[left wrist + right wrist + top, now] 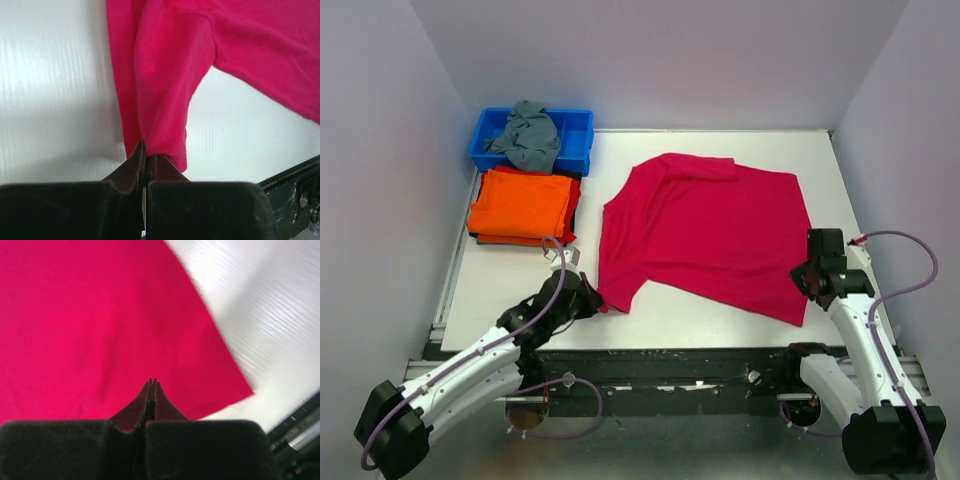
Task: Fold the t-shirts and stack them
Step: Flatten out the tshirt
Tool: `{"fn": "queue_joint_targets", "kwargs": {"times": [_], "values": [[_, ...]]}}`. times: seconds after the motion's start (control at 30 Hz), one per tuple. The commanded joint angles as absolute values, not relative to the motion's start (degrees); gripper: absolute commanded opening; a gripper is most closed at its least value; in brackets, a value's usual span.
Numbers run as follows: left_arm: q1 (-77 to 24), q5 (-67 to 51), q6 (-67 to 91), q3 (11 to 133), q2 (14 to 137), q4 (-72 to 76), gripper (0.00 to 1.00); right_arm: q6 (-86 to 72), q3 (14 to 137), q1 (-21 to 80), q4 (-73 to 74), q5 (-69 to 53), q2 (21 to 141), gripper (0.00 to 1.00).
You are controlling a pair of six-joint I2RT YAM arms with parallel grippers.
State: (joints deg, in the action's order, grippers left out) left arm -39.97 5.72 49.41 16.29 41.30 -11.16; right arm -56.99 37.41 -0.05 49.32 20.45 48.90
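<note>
Table (pixel 520 290) holds the crimson-pink t-shirt (pixel 710 235) spread across its middle, folded orange t-shirts (pixel 520 205) stacked by the left edge, blue bin (pixel 575 125) in the far-left corner. Left gripper (pixel 145 150) is clamped on the shirt's near-left corner; right gripper (pixel 151 382), jaws together, sits at its right edge

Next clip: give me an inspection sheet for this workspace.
Surface: white table, ribbed.
Job's things: pink shirt spread out, far sleeve folded in; orange shirts folded, stacked at far left.
Clutter: blue bin holding grey cloth.
Grippers: left hand shut on the pink shirt's near-left tip; right hand shut at its right edge, grip unclear.
Cables: cables loop off both arms.
Surroundings: plain walls; nothing else seen.
</note>
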Motion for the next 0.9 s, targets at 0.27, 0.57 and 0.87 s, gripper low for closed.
{"fn": "queue_joint_targets", "kwargs": {"times": [0.27, 0.57, 0.87], "values": [[-45.44, 14.5, 56.96, 18.79, 27.68, -29.18, 0.81, -42.64, 37.44, 0.0, 28.75, 8.36, 55.18, 0.04], [-43.25, 31.12, 41.16, 42.7, 46.99, -28.32, 0.99, -39.64, 38.24, 0.0, 20.75, 4.75, 59.5, 0.04], [-30.42, 11.0, 32.26, 54.29, 75.55, -3.1, 0.73, -39.46, 33.05, 0.0, 10.11, 5.8, 59.68, 0.02]]}}
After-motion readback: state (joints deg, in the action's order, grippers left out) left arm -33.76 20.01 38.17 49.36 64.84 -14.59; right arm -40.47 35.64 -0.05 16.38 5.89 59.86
